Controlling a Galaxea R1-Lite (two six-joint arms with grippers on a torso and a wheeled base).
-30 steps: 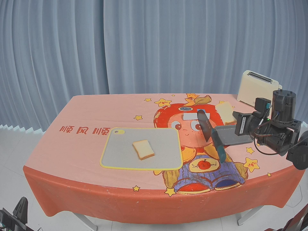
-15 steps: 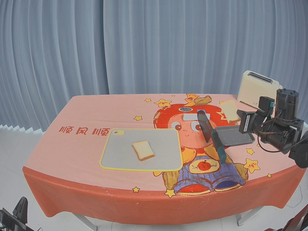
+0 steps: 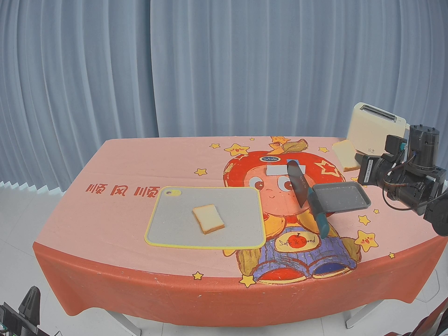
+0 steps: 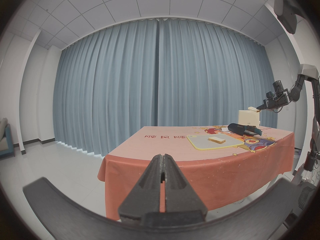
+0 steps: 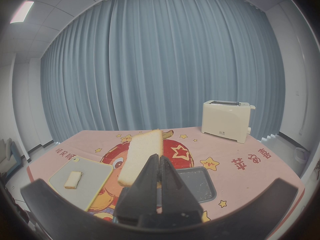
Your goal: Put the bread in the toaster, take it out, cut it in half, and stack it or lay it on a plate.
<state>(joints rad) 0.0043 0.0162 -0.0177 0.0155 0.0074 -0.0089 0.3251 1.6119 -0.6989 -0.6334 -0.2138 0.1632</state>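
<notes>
My right gripper [image 3: 358,160] is shut on a slice of bread [image 3: 346,154] and holds it in the air just in front of the cream toaster [image 3: 373,127]. In the right wrist view the slice [image 5: 141,157] stands tilted between the shut fingers of that gripper [image 5: 159,160], with the toaster [image 5: 226,119] farther off. A smaller piece of bread [image 3: 208,217] lies on the grey cutting board [image 3: 238,201]. A dark knife [image 3: 298,183] with a teal handle lies beside the dark tray [image 3: 343,197]. My left gripper [image 4: 162,164] is shut and hangs low, off the table's left end.
The table [image 3: 130,164] wears a pink cloth with a cartoon print, and its left and back parts are bare. Grey curtains hang behind. The toaster stands at the back right corner, near the table's edge.
My right gripper has carried the bread slice back and to the right, from over the tray toward the toaster. The left arm, the knife and the board have not moved.
</notes>
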